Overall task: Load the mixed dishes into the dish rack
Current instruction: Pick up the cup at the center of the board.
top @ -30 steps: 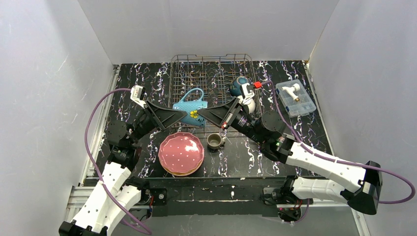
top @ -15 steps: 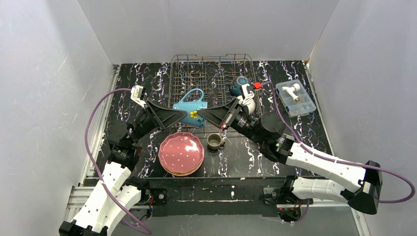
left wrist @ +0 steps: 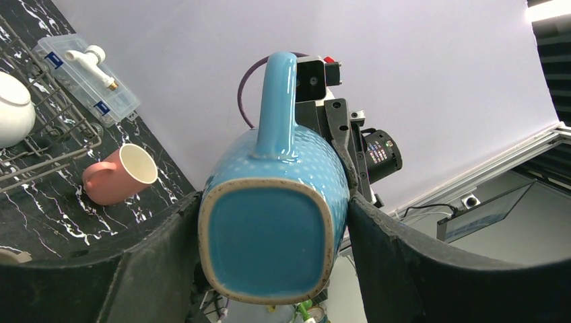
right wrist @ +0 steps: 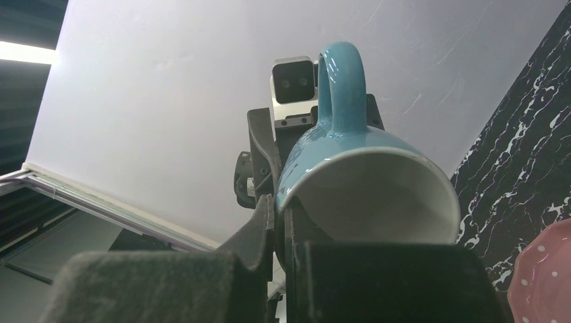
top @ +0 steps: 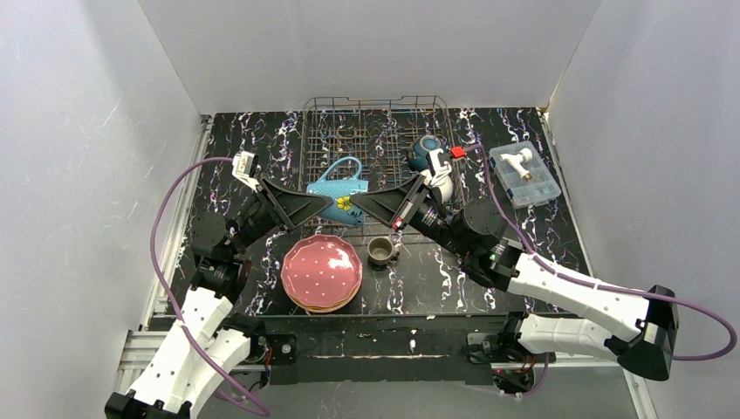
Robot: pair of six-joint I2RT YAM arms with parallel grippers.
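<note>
Blue mug (top: pixel 337 188) on its side above near-left part of dish rack (top: pixel 377 131), right gripper (right wrist: pixel 279 219) pinched on rim, left gripper (left wrist: pixel 273 208) clamped across its base, handle up.

The left arm (top: pixel 194 325) and the right arm (top: pixel 558 285) are extended from their bases and angled inward, with the left gripper (top: pixel 325 206) and the right gripper (top: pixel 362 202) set tip to tip. The right gripper's jaws are pinched on the rim wall of a blue mug (top: pixel 334 188). The left gripper's fingers (left wrist: pixel 155 269) are laid against the mug's two sides, with no gap seen.
</note>
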